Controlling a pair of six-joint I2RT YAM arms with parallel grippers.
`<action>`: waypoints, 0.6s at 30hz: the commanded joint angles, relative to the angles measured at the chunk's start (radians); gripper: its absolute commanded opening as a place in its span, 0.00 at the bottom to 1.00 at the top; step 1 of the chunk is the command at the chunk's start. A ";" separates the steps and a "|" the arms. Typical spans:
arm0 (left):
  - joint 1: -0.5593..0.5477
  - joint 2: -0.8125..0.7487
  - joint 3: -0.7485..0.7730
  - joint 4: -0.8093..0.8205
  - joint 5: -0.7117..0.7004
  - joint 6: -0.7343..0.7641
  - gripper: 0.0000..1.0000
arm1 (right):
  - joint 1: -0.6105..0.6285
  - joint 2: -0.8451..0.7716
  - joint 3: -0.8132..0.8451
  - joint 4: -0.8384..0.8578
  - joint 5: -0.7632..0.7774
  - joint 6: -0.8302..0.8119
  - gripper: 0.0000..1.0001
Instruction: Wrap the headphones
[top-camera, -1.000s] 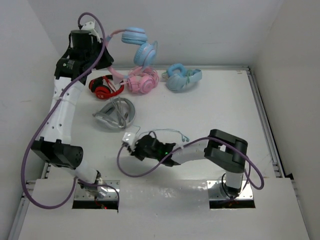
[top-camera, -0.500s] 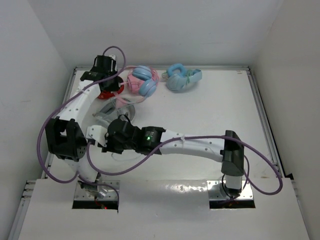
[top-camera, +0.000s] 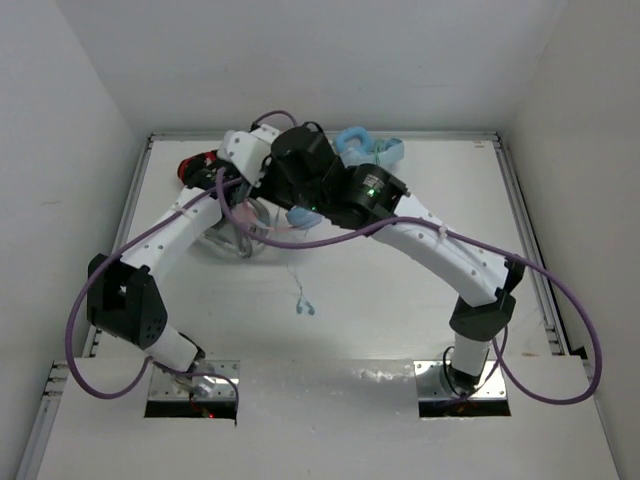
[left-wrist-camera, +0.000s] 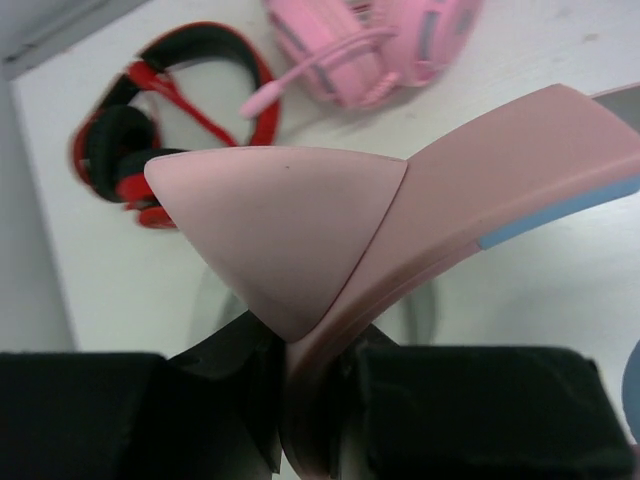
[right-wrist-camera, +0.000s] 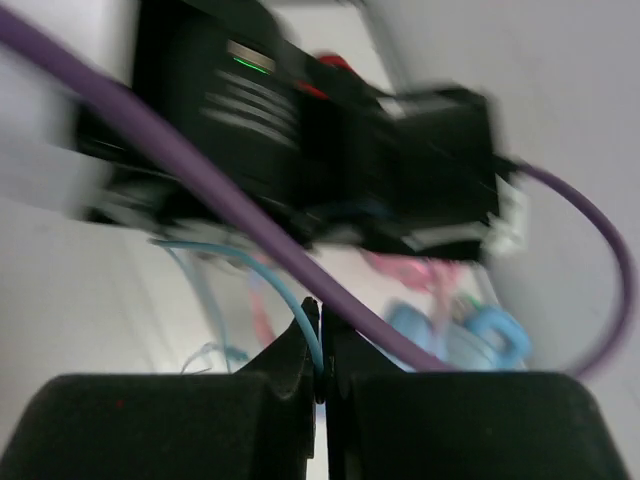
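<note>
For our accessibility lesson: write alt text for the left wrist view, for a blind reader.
The left pincer is shut on the pink headband of the headphones, right beside its pointed pink ear, which fills the middle. Behind, on the white table, lie a red-and-black headset and an all-pink headset.

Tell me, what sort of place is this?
Probably a robot test cell: white walls box in a table, a left arm and right arm are bolted at its edge, and red headphones lie as props.
</note>
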 joint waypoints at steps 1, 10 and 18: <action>-0.023 -0.068 -0.027 0.183 -0.182 0.083 0.00 | -0.057 -0.067 0.038 -0.050 0.172 -0.044 0.00; -0.033 -0.051 -0.011 0.205 -0.201 0.118 0.00 | -0.110 -0.157 -0.031 -0.133 0.264 -0.052 0.00; -0.036 -0.097 -0.007 0.093 0.108 0.107 0.00 | -0.192 -0.188 -0.083 -0.058 0.339 -0.136 0.00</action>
